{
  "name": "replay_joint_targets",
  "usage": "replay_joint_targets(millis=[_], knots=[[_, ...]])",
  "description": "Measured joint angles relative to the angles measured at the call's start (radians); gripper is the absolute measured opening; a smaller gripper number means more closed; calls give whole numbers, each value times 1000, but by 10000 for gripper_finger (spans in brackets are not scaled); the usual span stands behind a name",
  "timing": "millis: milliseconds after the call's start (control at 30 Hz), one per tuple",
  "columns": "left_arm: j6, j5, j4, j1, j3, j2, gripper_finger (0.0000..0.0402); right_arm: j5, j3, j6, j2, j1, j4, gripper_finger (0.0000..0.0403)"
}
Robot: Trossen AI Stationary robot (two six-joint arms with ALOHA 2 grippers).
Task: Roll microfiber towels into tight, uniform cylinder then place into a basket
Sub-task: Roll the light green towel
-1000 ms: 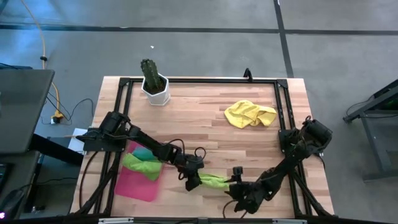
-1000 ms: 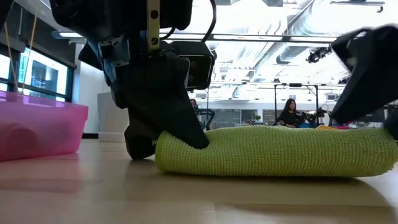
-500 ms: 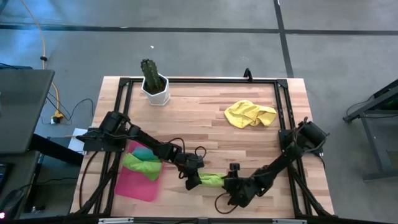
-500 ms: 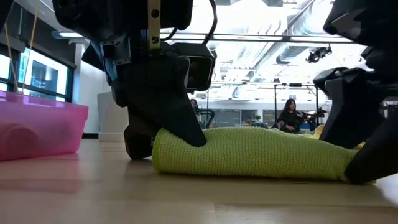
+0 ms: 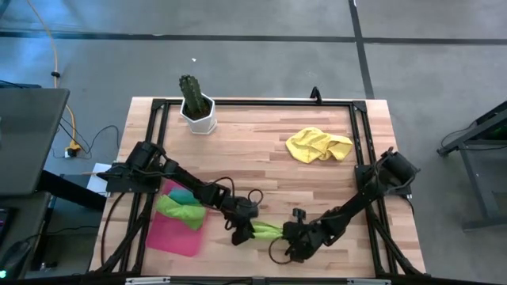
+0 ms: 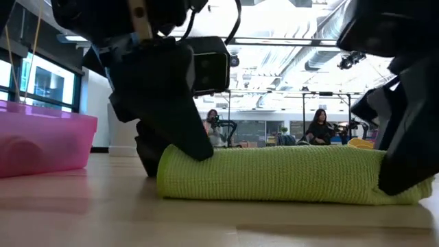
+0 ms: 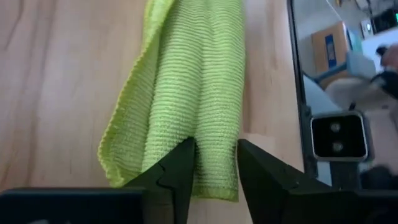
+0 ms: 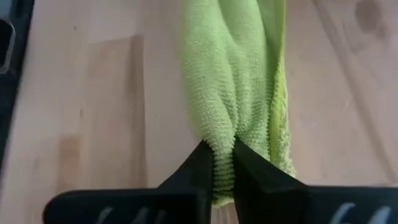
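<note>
Right gripper (image 5: 283, 234), newly clamping crosswise lime roll (image 5: 267, 230)

Grey concrete floor (image 5: 238, 55) crossed by dark seams, yellow cable (image 5: 49, 39) trailing over it. Beyond the wooden table (image 5: 253, 150), bright ceiling with exposed ducts (image 6: 322, 48), tall windows (image 6: 41, 86), seated person (image 6: 320, 127) far off.

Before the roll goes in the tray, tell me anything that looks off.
The lime green towel is not a tight cylinder: one edge hangs loose along its side. The left gripper straddles one end, the right gripper pinches the other. The yellow towel lies crumpled, unrolled, near the table's far right.
</note>
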State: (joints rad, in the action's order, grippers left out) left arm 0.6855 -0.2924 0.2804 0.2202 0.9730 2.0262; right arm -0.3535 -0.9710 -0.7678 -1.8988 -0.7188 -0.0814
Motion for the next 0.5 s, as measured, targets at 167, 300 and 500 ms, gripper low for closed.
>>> replay_joint_targets(millis=[167,300,500], knots=[[-184,5,11,-7,-4,-18,127,97,1,-131,5,38,-2,16],[-384,40,-8,-7,-6,-47,128,135,1,-231,10,59,-11,10],[-659,169,-7,34,-4,-108,128,183,1,-337,13,85,-20,11]])
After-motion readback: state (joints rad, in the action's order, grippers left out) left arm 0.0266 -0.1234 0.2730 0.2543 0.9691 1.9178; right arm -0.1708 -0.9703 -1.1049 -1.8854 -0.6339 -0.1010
